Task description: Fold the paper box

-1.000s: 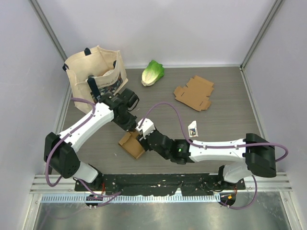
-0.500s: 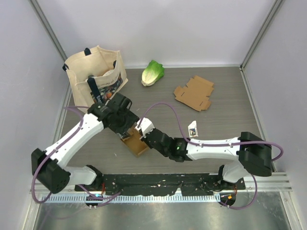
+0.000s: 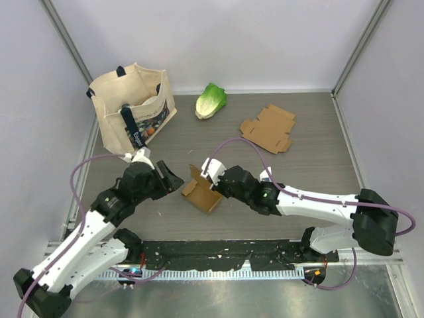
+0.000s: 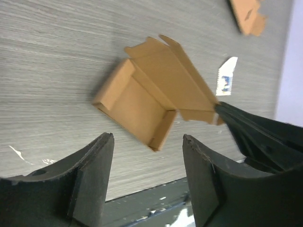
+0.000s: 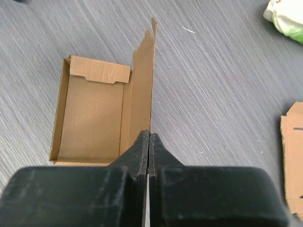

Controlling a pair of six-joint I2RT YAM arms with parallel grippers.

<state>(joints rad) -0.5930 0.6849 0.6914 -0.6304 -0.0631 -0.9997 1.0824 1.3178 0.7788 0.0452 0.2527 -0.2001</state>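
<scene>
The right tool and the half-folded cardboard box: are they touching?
Touching. The right wrist view shows the right tool shut on the raised flap of the cardboard box, with the flap's edge pinched between the fingertips.

The overhead view takes in the whole table (image 3: pixel 318 172); both wrist views closely share the paper box (image 3: pixel 204 195).
</scene>
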